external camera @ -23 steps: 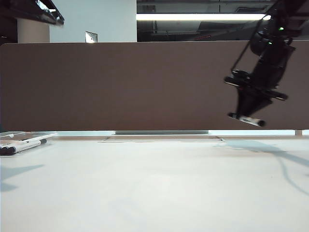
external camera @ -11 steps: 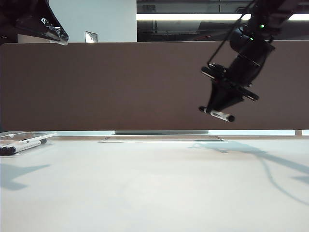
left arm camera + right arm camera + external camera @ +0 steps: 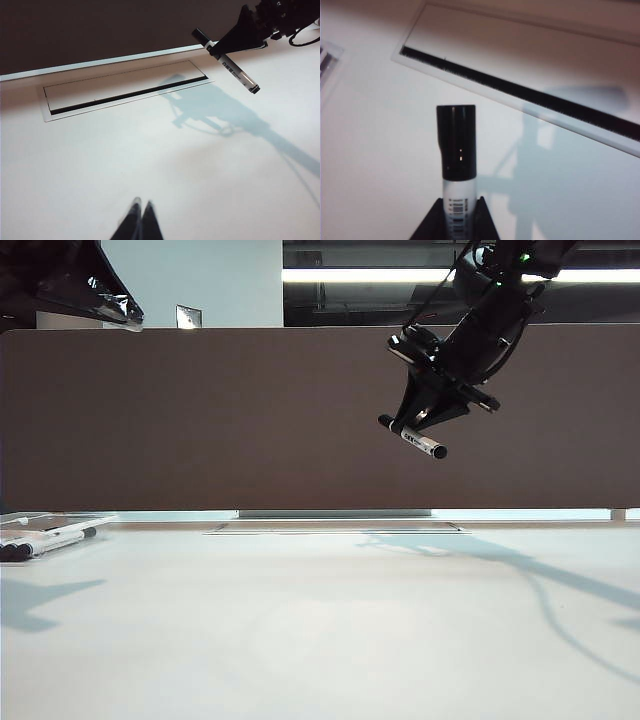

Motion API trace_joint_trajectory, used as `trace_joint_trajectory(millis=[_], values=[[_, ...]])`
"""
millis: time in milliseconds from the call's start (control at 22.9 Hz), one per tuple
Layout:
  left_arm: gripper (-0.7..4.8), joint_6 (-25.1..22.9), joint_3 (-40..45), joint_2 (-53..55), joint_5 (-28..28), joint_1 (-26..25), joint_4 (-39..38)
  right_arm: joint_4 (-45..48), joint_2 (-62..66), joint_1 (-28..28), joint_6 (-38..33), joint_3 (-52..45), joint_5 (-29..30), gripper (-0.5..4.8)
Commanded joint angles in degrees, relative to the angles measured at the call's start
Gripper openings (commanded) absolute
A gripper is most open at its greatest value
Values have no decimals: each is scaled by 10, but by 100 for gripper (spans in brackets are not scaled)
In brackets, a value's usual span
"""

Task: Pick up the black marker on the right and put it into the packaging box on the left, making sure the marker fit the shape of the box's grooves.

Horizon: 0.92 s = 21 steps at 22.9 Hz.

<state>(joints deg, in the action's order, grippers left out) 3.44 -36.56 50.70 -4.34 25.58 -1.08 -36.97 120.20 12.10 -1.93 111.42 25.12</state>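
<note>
Looking across the desk (image 3: 320, 640) from low down, I start at the far left edge, where the box (image 3: 45, 521), a flat clear tray, lies at the back of the white surface. Two or three markers (image 3: 50, 540) with white barrels and dark ends rest just in front of it; I cannot tell whether they sit inside it or beside it.

Above that, in the top left corner, I see part of my left arm (image 3: 70, 280), dark and glossy, held high off the desk. Its left tool (image 3: 137, 220) shows in the left wrist view as two black fingers pressed tip to tip, clenched on nothing, over bare desk.

Moving toward the middle, a long narrow cable slot (image 3: 127, 92) with a pale frame is set into the desk along the brown partition (image 3: 200, 420) at the back.

Right of centre, my right arm reaches down from the top of the view. The right tool (image 3: 418, 420) hangs in the air in front of the partition, well above the desk, and is grasping the marker (image 3: 413, 437) crosswise by its barrel. The marker tilts, its right end lower, and both black ends stick out past the fingers. In the right wrist view the marker's black cap (image 3: 456, 140) juts out beyond the fingers, with a barcode label on the white barrel between them.

The arm's shadow (image 3: 520, 570) stretches over the right side of the desk.
</note>
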Motion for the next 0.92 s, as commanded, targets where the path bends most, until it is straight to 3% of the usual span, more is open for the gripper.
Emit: trace_joint_trajectory(millis=[44, 349, 741, 915], values=[[-5, 0, -1, -1, -2, 0, 8, 42, -20, 0, 0, -28, 5, -4], [-5, 0, 4, -1, -2, 0, 15, 149, -78, 0, -16, -148, 20, -4], [-6, 2, 35, 7, -2, 0, 56, 380, -179, 0, -92, -360, 74, -4], [-6, 2, 35, 41, -2, 0, 78, 487, -198, 0, -138, -444, 127, -4]])
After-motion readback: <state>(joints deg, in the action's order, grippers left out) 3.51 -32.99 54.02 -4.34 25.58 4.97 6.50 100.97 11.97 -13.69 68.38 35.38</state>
